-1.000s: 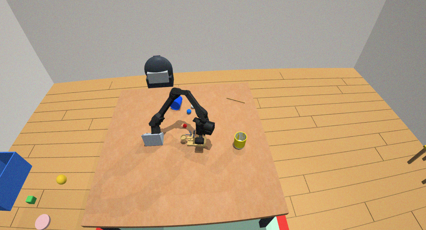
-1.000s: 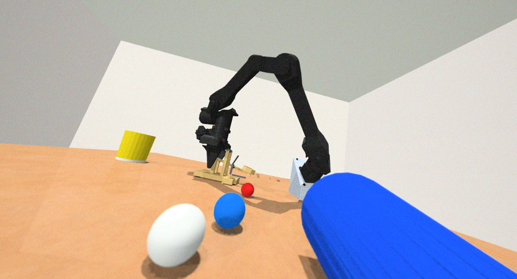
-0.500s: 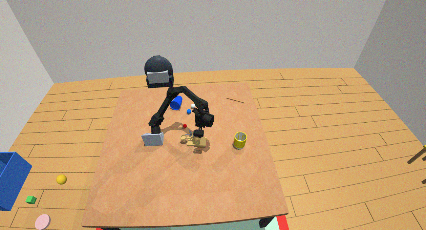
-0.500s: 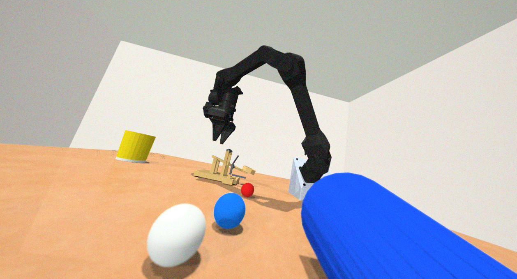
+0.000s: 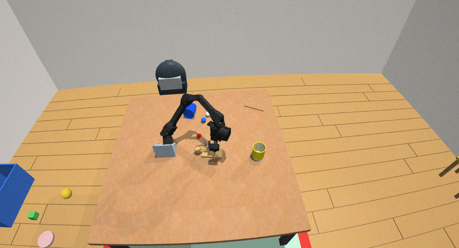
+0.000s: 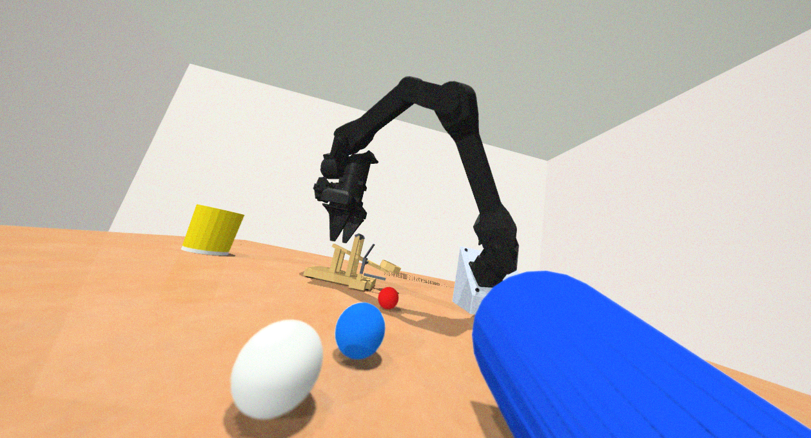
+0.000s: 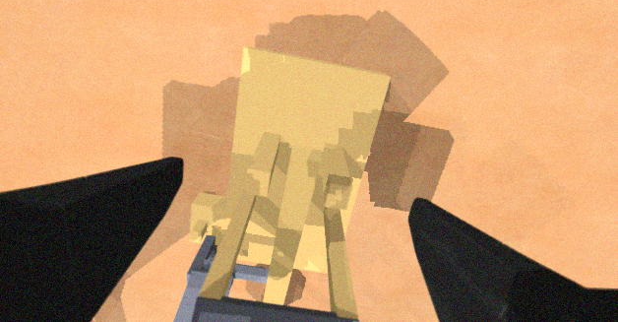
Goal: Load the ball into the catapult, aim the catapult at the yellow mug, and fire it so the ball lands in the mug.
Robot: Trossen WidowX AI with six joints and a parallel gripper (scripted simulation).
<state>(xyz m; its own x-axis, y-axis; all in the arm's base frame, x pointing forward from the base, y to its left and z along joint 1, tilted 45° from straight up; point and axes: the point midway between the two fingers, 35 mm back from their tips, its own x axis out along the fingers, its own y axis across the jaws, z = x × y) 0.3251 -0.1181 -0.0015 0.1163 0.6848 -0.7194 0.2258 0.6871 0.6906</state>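
The tan catapult (image 5: 210, 154) (image 6: 326, 276) (image 7: 307, 94) stands on the table, its flat base end towards the yellow mug and its cup end towards the arm's base. Its cup (image 5: 197, 148) (image 6: 389, 266) shows no ball. My gripper (image 6: 339, 240) (image 7: 299, 189) is open and empty just above the catapult, with a finger on either side of it in the wrist view. The yellow mug (image 5: 258, 153) (image 6: 211, 231) stands upright to the right in the top view. A red ball (image 5: 199, 135) (image 6: 388, 298) lies on the table beside the catapult.
A blue ball (image 5: 203, 119) (image 6: 360, 330), a white ball (image 5: 207, 114) (image 6: 276, 370) and a blue mug on its side (image 5: 189, 111) (image 6: 596, 350) lie farther back. A thin stick (image 5: 253, 108) lies at the back right. The arm's grey mount (image 5: 165, 151) stands left of the catapult.
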